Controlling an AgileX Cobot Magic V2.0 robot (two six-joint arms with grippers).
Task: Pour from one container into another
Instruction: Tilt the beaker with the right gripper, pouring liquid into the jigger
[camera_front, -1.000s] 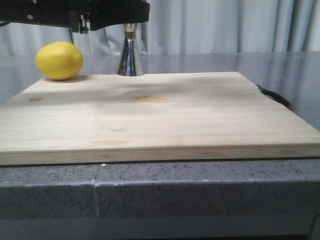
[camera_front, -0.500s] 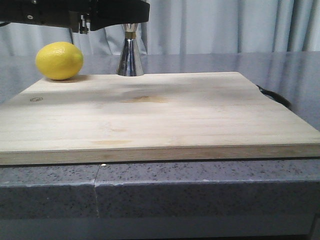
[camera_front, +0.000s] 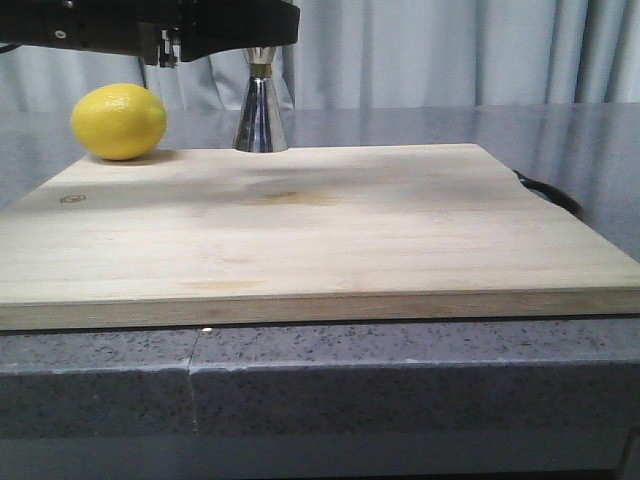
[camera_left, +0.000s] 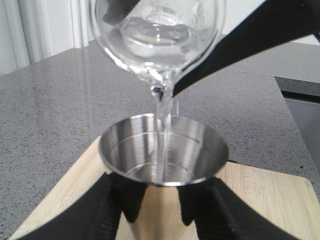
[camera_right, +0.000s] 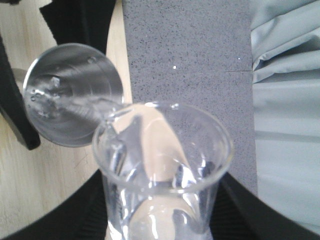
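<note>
The steel jigger (camera_front: 260, 110) stands upright at the far edge of the wooden board, its top hidden behind a black arm (camera_front: 200, 25). In the left wrist view my left gripper (camera_left: 162, 215) is shut on the jigger (camera_left: 163, 150) at its upper cup. The clear glass beaker (camera_left: 157, 35) hangs tilted above it, and a thin stream of water (camera_left: 162, 125) runs from its lip into the jigger's open cup. My right gripper (camera_right: 162, 220) is shut on the beaker (camera_right: 162, 165), with the jigger (camera_right: 70, 95) just beyond the lip. The beaker does not show in the front view.
A yellow lemon (camera_front: 118, 121) lies on the board's far left corner, left of the jigger. The pale wooden board (camera_front: 320, 230) rests on a grey stone counter (camera_front: 400, 390). A dark loop (camera_front: 550, 192) shows at the board's right edge. Curtains hang behind.
</note>
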